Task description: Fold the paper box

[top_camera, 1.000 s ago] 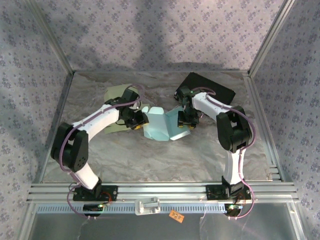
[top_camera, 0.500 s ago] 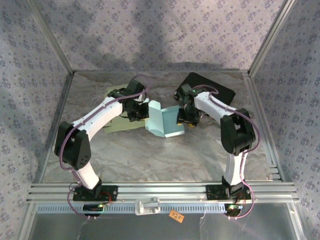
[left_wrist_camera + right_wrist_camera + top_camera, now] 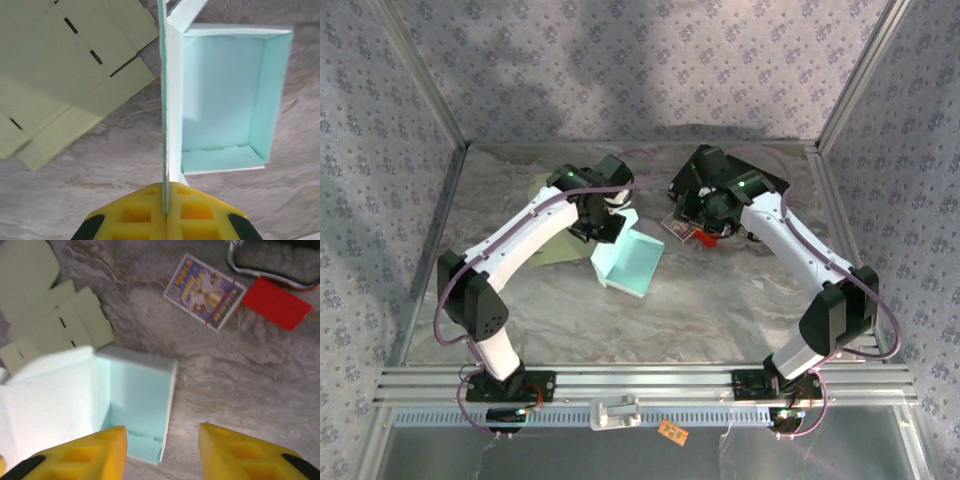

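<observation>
My left wrist view cuts the green sheet [image 3: 60, 65] off at its left edge, my right wrist view smears the lid of the paper box [image 3: 135, 395], and the card [image 3: 205, 290] has print too small to read.

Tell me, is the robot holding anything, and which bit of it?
Yes. The left fingers are shut on the blue paper box, pinching the edge of its upright flap. The right fingers are open and hold nothing.

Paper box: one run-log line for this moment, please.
left gripper: shut on paper box flap | right gripper: open, empty, apart from box | box: walls up, lid open
</observation>
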Available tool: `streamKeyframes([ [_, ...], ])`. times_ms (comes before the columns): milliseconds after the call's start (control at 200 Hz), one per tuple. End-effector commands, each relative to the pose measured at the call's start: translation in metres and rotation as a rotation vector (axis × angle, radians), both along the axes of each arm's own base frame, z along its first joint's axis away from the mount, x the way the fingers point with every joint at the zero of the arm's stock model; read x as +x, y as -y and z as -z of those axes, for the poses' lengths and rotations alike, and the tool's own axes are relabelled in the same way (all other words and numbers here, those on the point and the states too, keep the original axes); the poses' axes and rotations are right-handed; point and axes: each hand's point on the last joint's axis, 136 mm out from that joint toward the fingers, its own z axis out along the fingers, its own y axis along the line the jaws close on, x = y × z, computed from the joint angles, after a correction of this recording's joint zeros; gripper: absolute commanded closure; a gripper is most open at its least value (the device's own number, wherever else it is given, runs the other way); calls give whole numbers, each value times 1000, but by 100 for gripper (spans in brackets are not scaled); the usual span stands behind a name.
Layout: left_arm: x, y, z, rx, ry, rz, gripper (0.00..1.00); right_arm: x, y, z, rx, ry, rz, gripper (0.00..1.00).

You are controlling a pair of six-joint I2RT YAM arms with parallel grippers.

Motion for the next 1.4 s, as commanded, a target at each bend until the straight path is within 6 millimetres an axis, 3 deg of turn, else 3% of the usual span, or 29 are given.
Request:
streamKeyframes([
  [0, 2, -12, -9, 170, 70, 185, 100, 14, -12, -31, 64, 163, -96, 61],
  [130, 5, 8, -22, 165, 163, 371, 100, 14, -23, -42, -6, 408, -368, 62],
  [215, 4, 16, -20, 191, 172, 484, 100, 2, -28, -31, -25, 551, -572, 63],
  [240, 5, 18, -18, 203, 173, 511, 100, -4, -27, -15, -33, 560, -614, 62],
  [425, 3, 29, -9, 224, 130, 626, 100, -15, -29, 21, -97, 691, -871, 59],
  [550, 1, 35, -5, 216, 108, 683, 100, -19, -41, 29, -89, 731, -959, 53],
  [924, 4, 42, 2, 218, 70, 732, 100, -18, -56, 55, -141, 703, -1036, 51],
  [1239, 6, 46, 3, 210, 75, 750, 100, -9, -67, 60, -136, 674, -1056, 62],
  [1394, 6, 42, 4, 211, 66, 744, 100, -1, -50, 54, -127, 679, -957, 55],
])
